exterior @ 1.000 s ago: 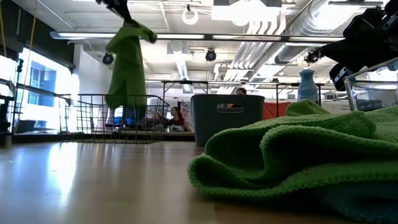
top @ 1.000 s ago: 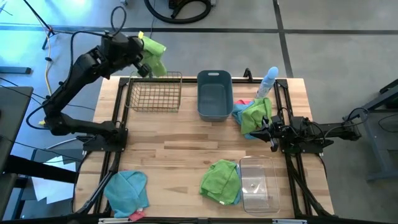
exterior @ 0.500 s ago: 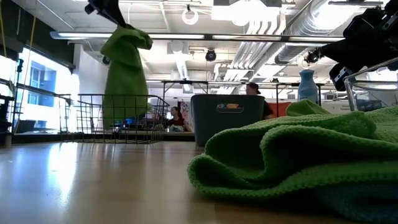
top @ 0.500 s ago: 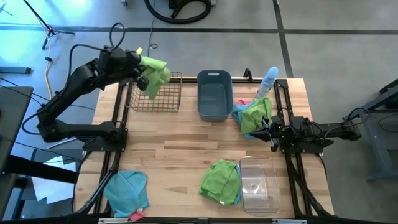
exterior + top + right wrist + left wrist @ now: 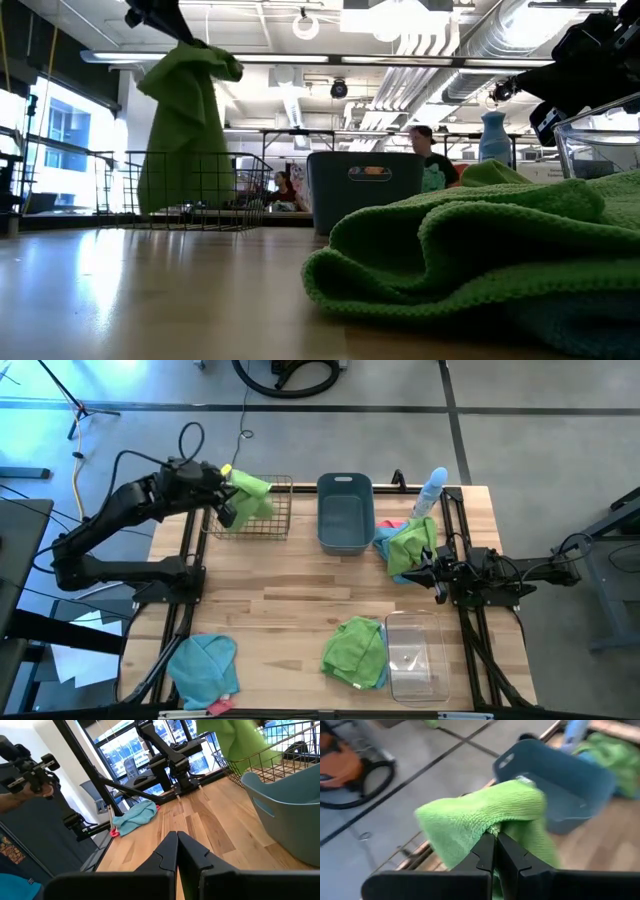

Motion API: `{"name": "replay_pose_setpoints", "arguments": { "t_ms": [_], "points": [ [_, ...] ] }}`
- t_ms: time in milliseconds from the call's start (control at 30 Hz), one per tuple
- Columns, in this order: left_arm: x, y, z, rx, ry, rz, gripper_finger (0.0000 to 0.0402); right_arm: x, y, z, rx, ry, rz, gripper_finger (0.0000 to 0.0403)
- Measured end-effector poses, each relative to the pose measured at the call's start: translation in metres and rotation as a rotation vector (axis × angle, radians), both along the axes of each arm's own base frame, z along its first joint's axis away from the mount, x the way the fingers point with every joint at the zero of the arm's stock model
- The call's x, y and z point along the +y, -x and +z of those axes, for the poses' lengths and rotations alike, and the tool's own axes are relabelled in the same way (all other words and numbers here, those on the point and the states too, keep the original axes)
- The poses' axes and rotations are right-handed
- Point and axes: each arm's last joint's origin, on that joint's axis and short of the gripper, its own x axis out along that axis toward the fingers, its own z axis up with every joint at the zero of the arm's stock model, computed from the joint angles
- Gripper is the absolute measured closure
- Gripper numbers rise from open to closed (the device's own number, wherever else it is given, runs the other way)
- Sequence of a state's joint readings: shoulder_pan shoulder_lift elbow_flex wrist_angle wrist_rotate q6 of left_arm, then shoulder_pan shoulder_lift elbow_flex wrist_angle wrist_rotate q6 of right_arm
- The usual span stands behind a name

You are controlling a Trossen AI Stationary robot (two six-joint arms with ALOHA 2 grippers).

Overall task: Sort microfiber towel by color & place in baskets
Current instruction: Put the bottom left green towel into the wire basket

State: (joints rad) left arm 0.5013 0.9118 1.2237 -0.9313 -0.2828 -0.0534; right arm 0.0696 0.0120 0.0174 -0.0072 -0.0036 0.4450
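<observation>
Over the copper wire basket [image 5: 250, 510], the left pincer [image 5: 232, 495] pinches a lime green towel [image 5: 250, 493], cloth dangling below. Right pincer [image 5: 428, 572] sits closed, empty, by the worktop's [image 5: 290, 600] right side.

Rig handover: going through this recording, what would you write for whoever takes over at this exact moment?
Left gripper: shut on a green towel, hanging over the wire basket, not yet released.
Right gripper: shut, empty, waiting at the table's right side.
Grey-blue tub and clear bin: no towels visible in them.
Left to sort: green-and-blue pile beside the tub, green towel with blue under it by the clear bin, blue towel with a bit of pink at the near left corner.
Spray bottle stands at the far right.
</observation>
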Motion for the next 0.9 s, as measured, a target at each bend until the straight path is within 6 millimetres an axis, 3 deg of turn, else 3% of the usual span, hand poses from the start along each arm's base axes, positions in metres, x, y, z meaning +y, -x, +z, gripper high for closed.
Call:
{"name": "replay_pose_setpoints", "arguments": {
  "t_ms": [167, 333, 567, 700, 900],
  "points": [
    [-0.002, -0.001, -0.001, 0.028, -0.048, 0.006, 0.0401, 0.000, 0.000, 0.000, 0.000, 0.000, 0.000, 0.0402],
    [0.012, -0.015, -0.002, 0.104, -0.142, 0.012, 0.0401, 0.000, 0.000, 0.000, 0.000, 0.000, 0.000, 0.0402],
    [0.052, -0.040, -0.008, 0.291, -0.122, 0.018, 0.0401, 0.000, 0.000, 0.000, 0.000, 0.000, 0.000, 0.0402],
    [0.079, -0.044, -0.012, 0.282, -0.042, 0.064, 0.0401, 0.000, 0.000, 0.000, 0.000, 0.000, 0.000, 0.0402],
    [0.110, -0.044, -0.034, 0.279, 0.139, 0.078, 0.0401, 0.000, 0.000, 0.000, -0.001, 0.000, 0.000, 0.0402]
  ]
}}
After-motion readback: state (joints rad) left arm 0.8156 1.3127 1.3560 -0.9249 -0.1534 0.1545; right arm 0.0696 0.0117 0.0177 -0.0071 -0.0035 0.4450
